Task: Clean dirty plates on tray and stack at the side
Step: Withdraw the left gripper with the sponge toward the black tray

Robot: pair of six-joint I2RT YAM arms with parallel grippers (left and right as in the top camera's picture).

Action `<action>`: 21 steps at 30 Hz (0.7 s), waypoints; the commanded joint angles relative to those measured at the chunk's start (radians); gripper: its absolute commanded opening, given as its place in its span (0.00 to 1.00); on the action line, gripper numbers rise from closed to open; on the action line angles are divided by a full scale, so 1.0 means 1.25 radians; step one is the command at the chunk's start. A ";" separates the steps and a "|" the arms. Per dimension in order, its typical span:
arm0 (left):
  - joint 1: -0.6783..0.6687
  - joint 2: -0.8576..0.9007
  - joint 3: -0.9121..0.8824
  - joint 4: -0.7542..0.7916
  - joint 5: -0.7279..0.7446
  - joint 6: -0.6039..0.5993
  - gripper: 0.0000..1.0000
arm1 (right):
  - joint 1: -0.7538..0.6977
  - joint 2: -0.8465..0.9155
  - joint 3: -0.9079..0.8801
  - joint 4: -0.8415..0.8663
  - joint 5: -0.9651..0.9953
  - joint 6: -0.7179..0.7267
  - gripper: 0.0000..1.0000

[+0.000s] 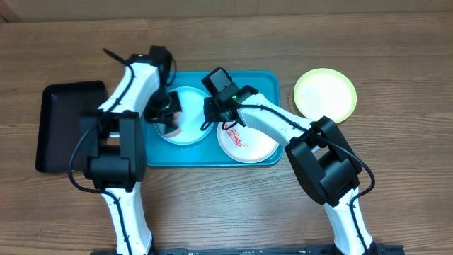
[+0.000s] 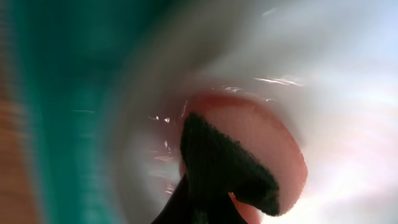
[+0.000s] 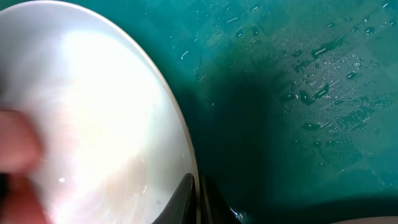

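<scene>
The turquoise tray (image 1: 267, 85) holds two plates. On its left lies the light blue plate (image 1: 190, 99), with a red smear (image 2: 267, 134) on it. My left gripper (image 1: 164, 113) is shut on a pink sponge with a dark scouring side and presses it onto that smear. My right gripper (image 1: 211, 112) is shut on the same plate's right rim, one finger (image 3: 184, 198) inside and one outside. The white plate (image 1: 248, 145), streaked with red, lies on the tray's right half under the right arm. The yellow-green plate (image 1: 324, 93) rests on the table to the right of the tray.
A narrow black tray (image 1: 67, 124) lies on the wooden table left of the turquoise tray. The tray floor (image 3: 298, 93) beside the light blue plate is beaded with water. Both arms reach over the tray from the near side.
</scene>
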 commanded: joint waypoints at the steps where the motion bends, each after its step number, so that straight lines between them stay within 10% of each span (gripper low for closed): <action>1: 0.047 0.010 -0.009 -0.001 -0.137 -0.030 0.04 | -0.003 -0.009 0.003 -0.008 0.024 -0.034 0.04; 21: 0.180 -0.271 0.187 -0.115 -0.020 -0.117 0.04 | 0.004 -0.050 0.016 0.005 0.024 -0.126 0.04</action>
